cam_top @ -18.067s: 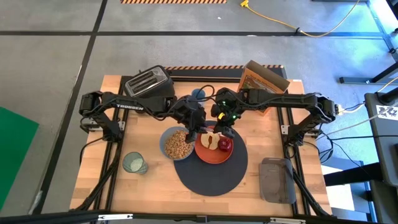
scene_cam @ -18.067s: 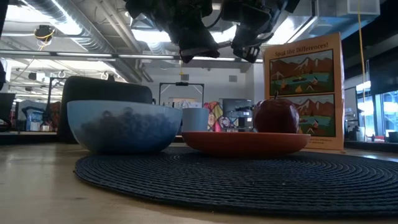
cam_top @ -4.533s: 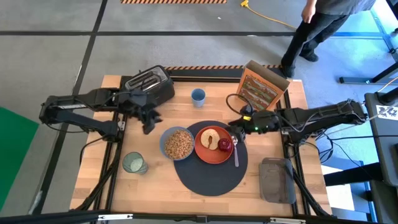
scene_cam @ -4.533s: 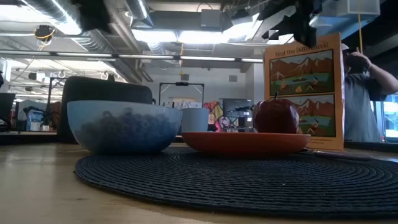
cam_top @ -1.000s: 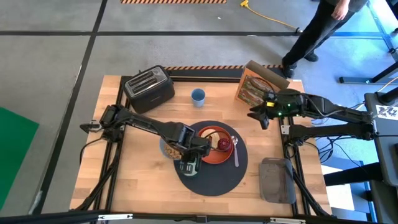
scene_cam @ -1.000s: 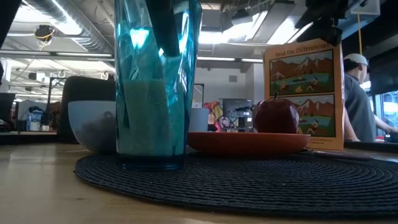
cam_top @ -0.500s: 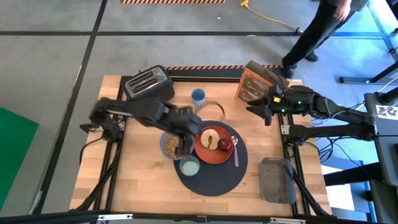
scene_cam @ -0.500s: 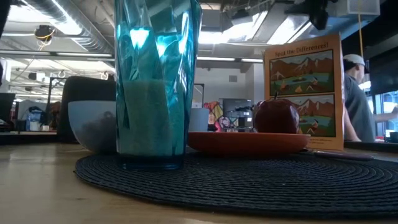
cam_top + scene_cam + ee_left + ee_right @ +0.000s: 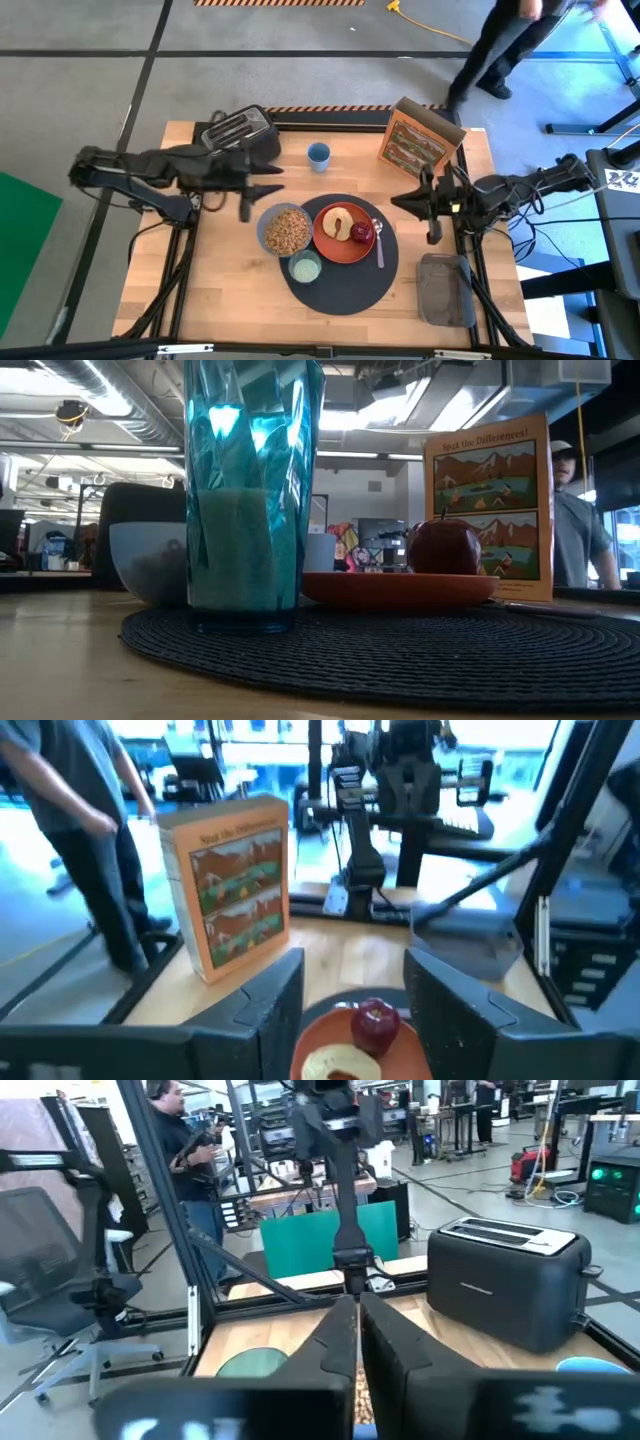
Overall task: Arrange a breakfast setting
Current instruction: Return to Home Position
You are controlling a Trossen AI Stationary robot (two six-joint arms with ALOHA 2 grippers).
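The large round dark-grey mat (image 9: 345,285) lies at the table's middle. On it stand the orange plate (image 9: 335,248), with the bagel half (image 9: 340,222) and the red apple (image 9: 362,233), the blue bowl (image 9: 286,230) of cereal, the green glass cup (image 9: 305,267) and the spoon (image 9: 379,245). In the low view the cup (image 9: 250,500) stands upright on the mat (image 9: 400,650), in front of the bowl (image 9: 145,565). My left gripper (image 9: 262,190) is open and empty, left of the bowl and above the table. My right gripper (image 9: 400,203) is shut and empty, right of the plate.
The black toaster (image 9: 240,135) stands at the far left and the orange cereal box (image 9: 420,140) at the far right. A small blue cup (image 9: 318,154) stands between them. A grey tray (image 9: 445,290) lies at the near right. A person (image 9: 500,40) walks beyond the far edge.
My left gripper has let go of the green cup, risen and drawn back toward the table's far left, past the bowl. The cup stays upright on the mat, near the bowl. My right gripper has moved a little toward the near edge, away from the cereal box.
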